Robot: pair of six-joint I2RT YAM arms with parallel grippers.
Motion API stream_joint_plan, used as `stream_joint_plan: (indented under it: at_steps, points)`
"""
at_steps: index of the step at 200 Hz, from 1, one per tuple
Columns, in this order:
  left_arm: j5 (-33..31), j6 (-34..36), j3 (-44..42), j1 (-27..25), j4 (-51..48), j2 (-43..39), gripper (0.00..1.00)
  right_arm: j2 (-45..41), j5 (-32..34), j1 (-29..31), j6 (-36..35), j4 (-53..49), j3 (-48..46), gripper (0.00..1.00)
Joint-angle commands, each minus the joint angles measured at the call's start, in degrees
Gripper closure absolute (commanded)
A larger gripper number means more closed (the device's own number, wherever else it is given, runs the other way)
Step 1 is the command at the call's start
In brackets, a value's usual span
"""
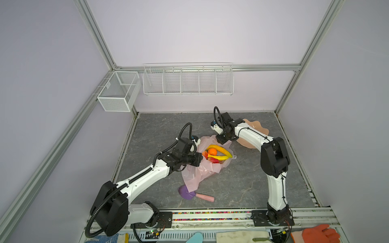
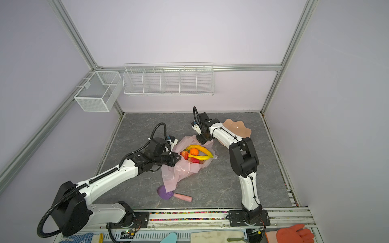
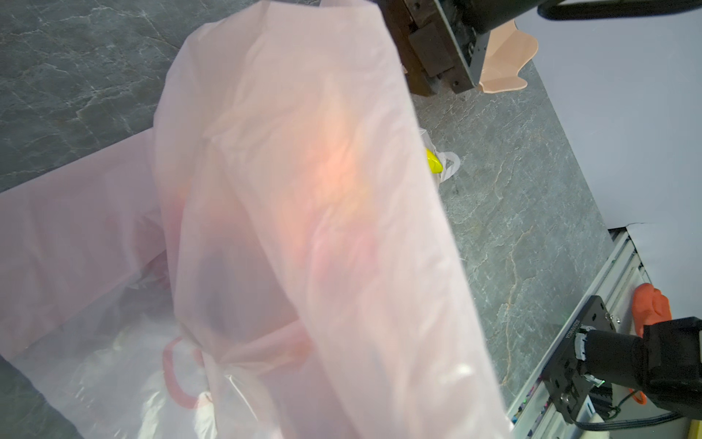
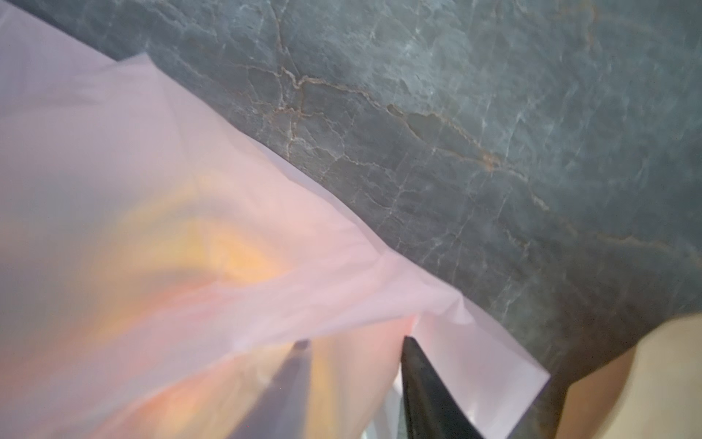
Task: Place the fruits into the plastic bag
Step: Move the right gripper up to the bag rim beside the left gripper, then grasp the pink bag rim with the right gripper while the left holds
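the plastic bag lies crumpled in the middle of the grey marbled worktop, with its mouth turned up and spread wide. the fruits sit inside the mouth. two yellow bananas curve around an orange, and red strawberries lie beside and below them, all within the pale pink film.

the left pincer reaches in from the left and meets the bag's left rim, clenched on the film. in the left wrist view the film rises close before the lens. orange and yellow glow through it, and a yellow-green banana tip peeps past its edge.

the right pincer comes down at the far right rim of the bag, just beside the bananas. in the right wrist view, which is blurred, its two fingers stand astride the rim. one is dark and bare, and the other shows dimly through the film. a gap shows between the tips, so the pincer is released and not pinching the film.

a peach-coloured wavy-edged bowl stands at the far right of the worktop, partly hidden behind the right arm and apart from the bag. a purple round-headed tool with a pink handle lies near the front of the worktop, and the bag's near corner rests on the edge of its head.
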Motion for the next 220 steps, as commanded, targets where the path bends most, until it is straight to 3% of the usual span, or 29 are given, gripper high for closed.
stream_joint_plan:
  at_steps: [1,13,50,83,116,149,171,208,220]
  points:
    - [-2.1,1.5,1.8,-0.1,-2.2,-2.0,1.00,1.1,-1.2,0.5,-1.7,0.4,0.7,0.83]
    - [-2.7,1.5,2.4,0.0,-3.2,-2.4,1.00,0.5,-2.5,0.5,-1.4,0.4,0.2,0.93]
    - [-2.6,1.7,2.8,0.0,-3.9,-3.7,0.98,-2.6,-4.1,0.4,0.2,1.8,-1.0,0.93]
    - [-2.8,1.5,4.5,0.1,-5.0,-5.3,0.56,-5.4,-4.3,0.3,0.7,1.5,-0.6,0.93]
    - [-2.7,0.8,8.6,0.0,-6.5,-7.3,0.36,-7.3,-5.7,0.3,1.6,0.0,-1.0,0.93]
    - [-5.4,1.9,13.6,-0.5,-9.1,-7.6,0.30,-7.8,-7.2,0.2,1.9,-1.6,-0.9,0.93]
    - [-7.5,2.2,14.0,-0.4,-9.5,-8.2,0.19,-7.8,-8.1,-0.2,2.2,-2.3,-0.8,0.93]
    - [-7.3,0.3,10.8,-0.4,-13.2,-8.0,0.19,-8.4,-10.7,-0.4,2.7,-4.2,-0.8,0.93]
    - [-10.1,-1.2,9.1,-0.4,-14.9,-7.4,0.28,-8.3,-12.1,-0.4,3.3,-5.9,-0.2,0.93]
